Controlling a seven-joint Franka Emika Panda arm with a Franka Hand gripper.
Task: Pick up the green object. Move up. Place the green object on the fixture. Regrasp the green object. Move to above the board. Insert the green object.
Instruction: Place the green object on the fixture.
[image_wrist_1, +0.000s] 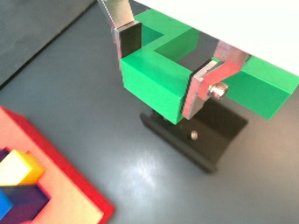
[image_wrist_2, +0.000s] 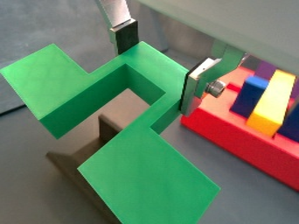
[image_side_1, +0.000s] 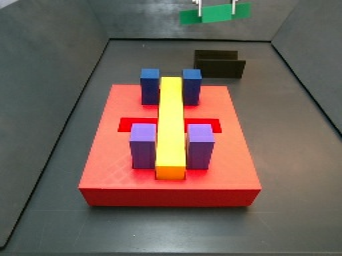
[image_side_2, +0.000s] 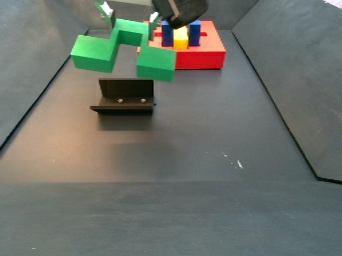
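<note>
The green object is a bright green stepped block with a notch, and it hangs in the air. My gripper is shut on it, with one silver finger on each side of its narrow part. Both wrist views show this grip, and the green object fills most of one of them. Right below it stands the fixture, a low dark open channel. In a side view the green object floats a little above the fixture. The board is a red base off to one side.
On the board lie a long yellow bar, two blue blocks and two purple blocks. Dark walls slope up around the grey floor. The board's red edge lies close to the fixture.
</note>
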